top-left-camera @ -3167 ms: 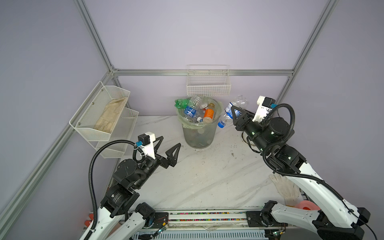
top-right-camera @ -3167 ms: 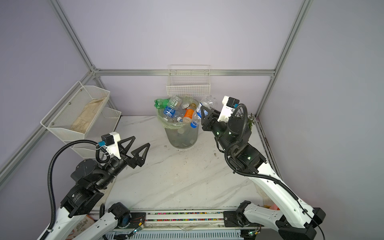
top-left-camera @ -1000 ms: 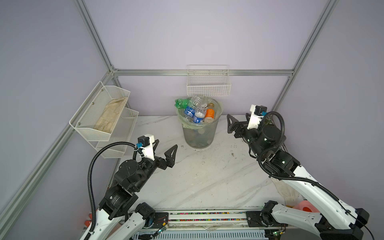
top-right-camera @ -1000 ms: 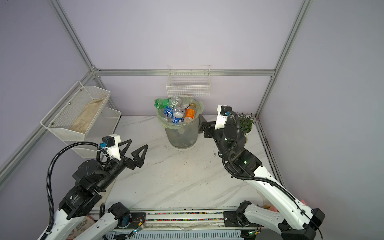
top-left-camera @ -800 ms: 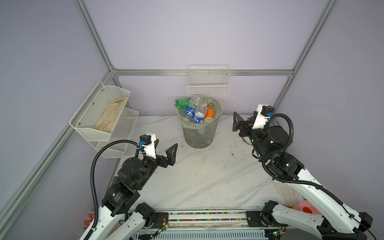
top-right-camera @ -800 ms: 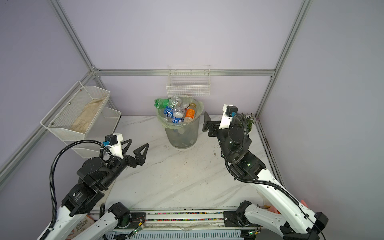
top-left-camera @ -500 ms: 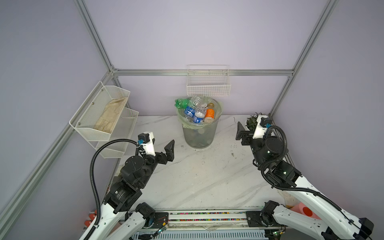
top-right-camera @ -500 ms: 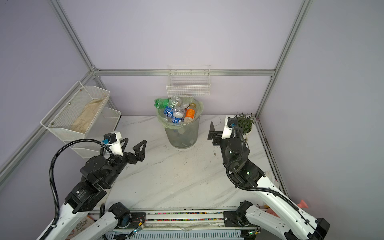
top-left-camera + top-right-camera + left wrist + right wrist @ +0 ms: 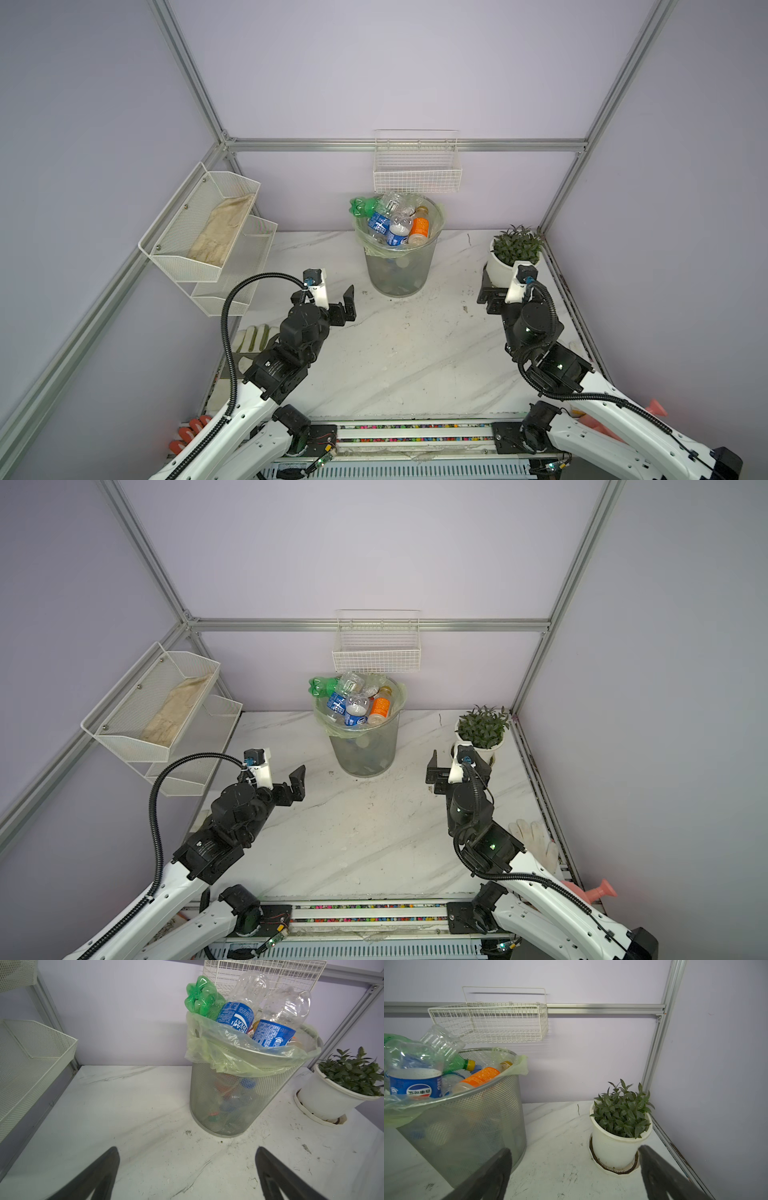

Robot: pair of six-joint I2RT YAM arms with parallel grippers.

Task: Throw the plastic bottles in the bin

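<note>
The bin, grey wire mesh with a pale green bag, stands at the back middle of the marble table. The plastic bottles are heaped in it above the rim: a green one, blue-labelled ones and an orange-labelled one. My left gripper hovers open and empty in front of the bin, to its left. My right gripper is open and empty between the bin and a potted plant.
A potted plant in a white pot sits at the back right corner. A white wire basket hangs on the back wall above the bin. A white mesh two-tier shelf is on the left wall. A white glove lies by the right arm.
The right gripper held a bottle at the bin's rim; that bottle now lies in the bin, and the gripper has drawn back and down beside the plant. The left gripper turned slightly.
</note>
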